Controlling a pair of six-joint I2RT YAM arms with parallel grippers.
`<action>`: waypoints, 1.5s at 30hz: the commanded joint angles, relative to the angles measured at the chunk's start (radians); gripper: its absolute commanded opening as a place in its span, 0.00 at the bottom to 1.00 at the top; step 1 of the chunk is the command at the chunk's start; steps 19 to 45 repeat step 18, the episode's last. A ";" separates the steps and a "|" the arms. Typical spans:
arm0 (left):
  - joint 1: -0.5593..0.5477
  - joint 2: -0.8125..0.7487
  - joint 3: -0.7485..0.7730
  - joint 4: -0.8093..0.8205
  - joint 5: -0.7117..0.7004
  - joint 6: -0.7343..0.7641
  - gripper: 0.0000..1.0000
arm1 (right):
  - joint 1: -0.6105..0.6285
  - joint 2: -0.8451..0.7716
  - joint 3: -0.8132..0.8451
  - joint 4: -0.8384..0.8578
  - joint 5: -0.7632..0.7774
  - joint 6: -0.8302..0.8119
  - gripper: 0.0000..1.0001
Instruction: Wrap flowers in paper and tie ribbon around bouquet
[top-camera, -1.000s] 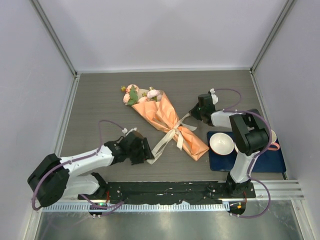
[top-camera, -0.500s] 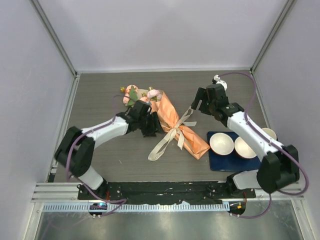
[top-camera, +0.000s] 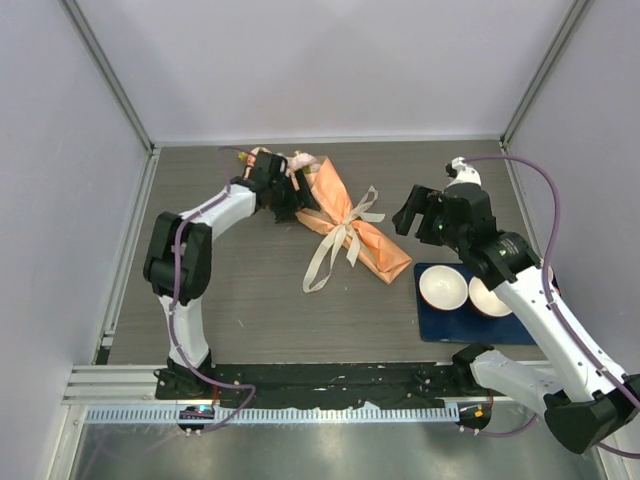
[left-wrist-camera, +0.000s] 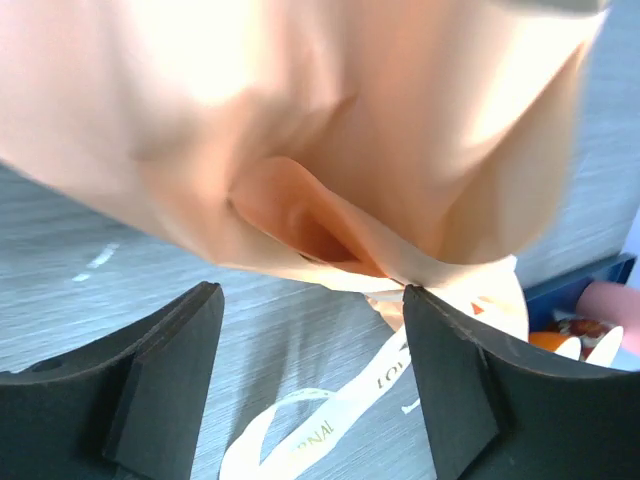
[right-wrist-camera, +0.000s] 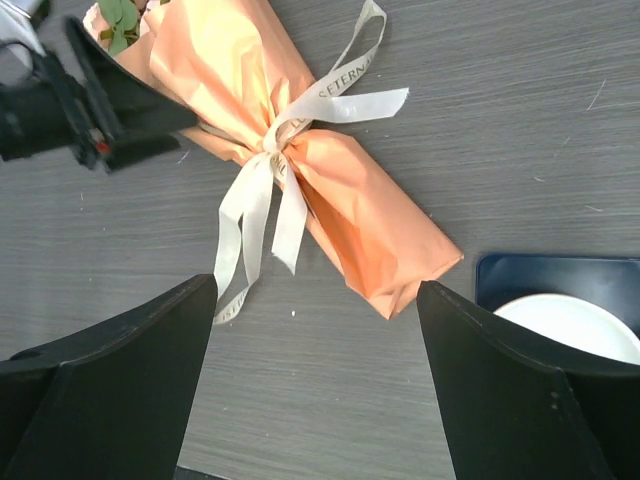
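Two left fingers beside bouquet

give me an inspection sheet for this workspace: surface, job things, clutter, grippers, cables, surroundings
surface: grey wood-grain table, no spills seen
job's things: bouquet lies flat, orange paper wrapped; ribbon tied round its middle, tails loose on the table; flowers at the wide end, mostly hidden by the left arm
clutter: two white bowls on a dark blue mat, right of the bouquet
grippers: left gripper open at the bouquet's wide end; right gripper open in the air right of the bouquet, holding nothing
cables: purple cables loop along both arms, off the bouquet
surroundings: pale walls; metal rails round the table
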 joint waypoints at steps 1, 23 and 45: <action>0.036 -0.153 0.044 -0.082 0.002 0.086 0.79 | 0.003 -0.015 0.121 -0.084 0.019 -0.034 0.90; 0.034 -1.002 0.183 -0.231 0.334 0.082 1.00 | 0.003 -0.101 0.663 -0.254 -0.025 -0.186 0.98; 0.034 -1.002 0.183 -0.231 0.334 0.082 1.00 | 0.003 -0.101 0.663 -0.254 -0.025 -0.186 0.98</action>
